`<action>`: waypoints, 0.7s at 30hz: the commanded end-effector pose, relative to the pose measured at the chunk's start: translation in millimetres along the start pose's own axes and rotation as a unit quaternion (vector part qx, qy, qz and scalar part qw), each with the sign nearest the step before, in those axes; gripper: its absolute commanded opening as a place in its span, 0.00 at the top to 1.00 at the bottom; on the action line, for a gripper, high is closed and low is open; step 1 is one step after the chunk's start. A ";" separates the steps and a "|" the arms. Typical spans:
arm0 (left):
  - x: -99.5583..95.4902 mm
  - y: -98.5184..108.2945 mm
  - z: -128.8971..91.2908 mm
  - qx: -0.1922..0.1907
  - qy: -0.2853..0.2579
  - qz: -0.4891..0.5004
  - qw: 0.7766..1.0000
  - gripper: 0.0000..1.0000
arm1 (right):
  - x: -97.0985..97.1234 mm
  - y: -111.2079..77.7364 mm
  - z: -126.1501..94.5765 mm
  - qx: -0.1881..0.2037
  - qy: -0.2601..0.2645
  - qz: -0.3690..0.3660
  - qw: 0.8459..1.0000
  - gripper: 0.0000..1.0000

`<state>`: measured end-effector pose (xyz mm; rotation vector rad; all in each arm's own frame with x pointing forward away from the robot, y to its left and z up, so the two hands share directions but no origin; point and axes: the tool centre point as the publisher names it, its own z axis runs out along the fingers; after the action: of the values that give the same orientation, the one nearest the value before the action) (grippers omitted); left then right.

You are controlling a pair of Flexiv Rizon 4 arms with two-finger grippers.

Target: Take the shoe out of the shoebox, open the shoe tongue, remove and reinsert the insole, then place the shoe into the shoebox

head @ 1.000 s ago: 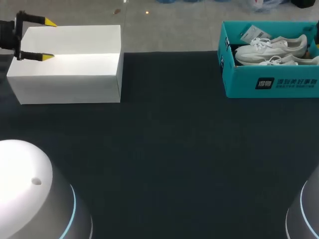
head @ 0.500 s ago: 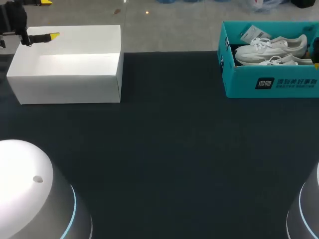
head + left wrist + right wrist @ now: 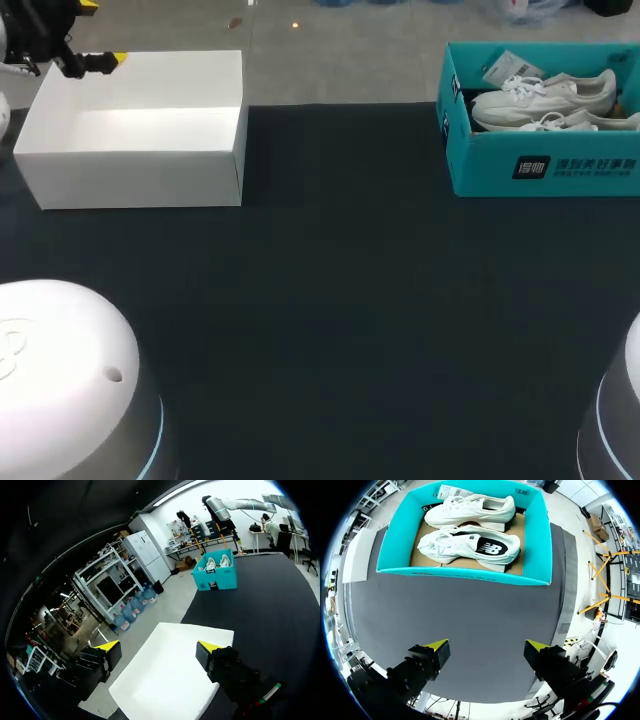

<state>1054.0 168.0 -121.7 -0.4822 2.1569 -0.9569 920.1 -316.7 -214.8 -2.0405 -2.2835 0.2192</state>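
white sneakers (image 3: 470, 527) in teal shoebox (image 3: 465, 575), desk's far-right corner | right hand (image 3: 487, 650) released above, facing the shoes | left hand (image 3: 157, 650) released over white lid (image 3: 170, 680)

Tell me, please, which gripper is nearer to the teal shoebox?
Right. The right gripper, open, hovers just ahead of the teal shoebox holding the white shoes. The left gripper, open, is across the table over the white box.
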 end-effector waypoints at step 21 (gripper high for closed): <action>-19.5 -4.9 5.4 -0.464 -0.090 -0.643 0.603 0.00 | 10.1 -31.8 -2.6 -0.061 0.027 -0.003 0.998 0.00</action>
<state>1065.9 179.2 -115.4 -1.3246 1.9770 -0.9623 888.5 -310.1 -207.1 -2.0657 -2.3224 0.0261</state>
